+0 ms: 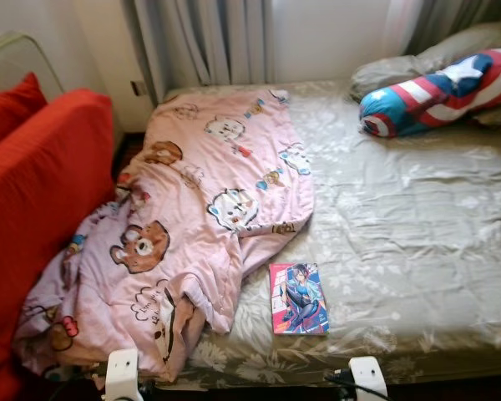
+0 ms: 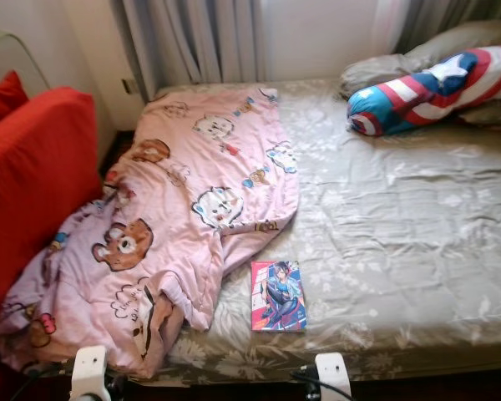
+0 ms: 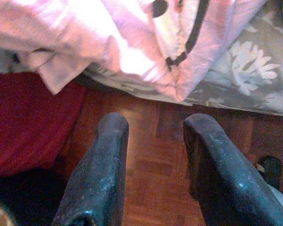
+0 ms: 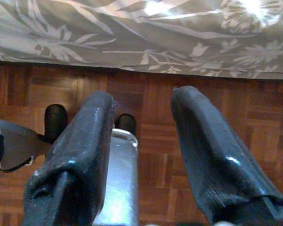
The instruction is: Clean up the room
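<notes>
A pink blanket with bear prints lies crumpled over the left half of the bed, one corner hanging off the near edge. A comic book lies flat on the grey floral sheet near the front edge, just right of the blanket. A striped red, white and blue cushion rests at the head, against grey pillows. My left gripper hangs open above the wooden floor below the blanket's corner. My right gripper hangs open over the floor by the bed's edge.
A red sofa stands close along the bed's left side. Curtains hang behind the bed. Parquet floor runs under the bed's near edge. My own foot is under the right gripper.
</notes>
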You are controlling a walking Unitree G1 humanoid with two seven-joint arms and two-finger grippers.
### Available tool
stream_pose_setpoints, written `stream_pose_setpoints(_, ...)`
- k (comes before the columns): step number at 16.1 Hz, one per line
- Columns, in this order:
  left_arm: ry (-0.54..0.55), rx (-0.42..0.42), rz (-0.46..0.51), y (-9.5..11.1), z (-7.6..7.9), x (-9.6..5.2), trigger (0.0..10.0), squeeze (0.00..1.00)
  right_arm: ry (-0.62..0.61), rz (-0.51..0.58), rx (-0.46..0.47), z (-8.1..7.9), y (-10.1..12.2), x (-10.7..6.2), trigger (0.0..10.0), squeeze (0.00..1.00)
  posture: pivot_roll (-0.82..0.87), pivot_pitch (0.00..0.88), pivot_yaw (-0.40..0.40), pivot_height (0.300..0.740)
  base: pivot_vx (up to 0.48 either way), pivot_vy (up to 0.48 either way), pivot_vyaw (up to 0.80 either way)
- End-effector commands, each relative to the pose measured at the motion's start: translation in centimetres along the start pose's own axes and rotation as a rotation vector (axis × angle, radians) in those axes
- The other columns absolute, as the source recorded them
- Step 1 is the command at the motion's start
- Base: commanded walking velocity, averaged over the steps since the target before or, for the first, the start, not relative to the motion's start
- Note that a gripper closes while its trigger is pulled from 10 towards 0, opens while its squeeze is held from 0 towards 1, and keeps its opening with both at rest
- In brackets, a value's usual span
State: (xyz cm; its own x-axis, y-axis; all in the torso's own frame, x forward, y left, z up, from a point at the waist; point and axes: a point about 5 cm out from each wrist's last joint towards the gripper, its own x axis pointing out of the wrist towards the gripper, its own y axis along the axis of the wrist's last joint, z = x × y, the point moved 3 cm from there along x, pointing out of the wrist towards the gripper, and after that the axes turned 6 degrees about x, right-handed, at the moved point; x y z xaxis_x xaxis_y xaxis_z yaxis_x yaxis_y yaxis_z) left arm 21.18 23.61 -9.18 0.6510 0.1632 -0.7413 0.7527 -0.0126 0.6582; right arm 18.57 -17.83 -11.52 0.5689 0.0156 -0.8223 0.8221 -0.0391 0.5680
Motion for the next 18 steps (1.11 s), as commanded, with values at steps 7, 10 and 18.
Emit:
stream_pose_setpoints(7, -0.004, 0.017, -0.019, -0.6, 0.1, -0.1, 10.0, 0.0, 0.007, 0.003, 0.006, -0.3, 0.0, 0.0, 10.0, 0.0, 0.0, 0.072, 0.027, 0.74, 0.0, -0.325, 0.0)
stream_pose_setpoints(10, -0.007, 0.006, -0.004, -0.1, 0.4, 0.0, 10.0, 0.0, 0.017, 0.036, -0.028, -0.7, 0.8, 0.1, 10.0, 0.0, 0.0, 0.074, 0.025, 0.74, 0.0, 0.0, 0.27)
stream_pose_setpoints(18, -0.024, -0.019, 0.015, 0.1, 0.7, 0.0, 10.0, 0.0, 0.018, 0.035, 0.011, -0.6, 0.6, 0.1, 10.0, 0.0, -0.01, 0.076, 0.026, 0.74, 0.0, 0.0, 0.5)
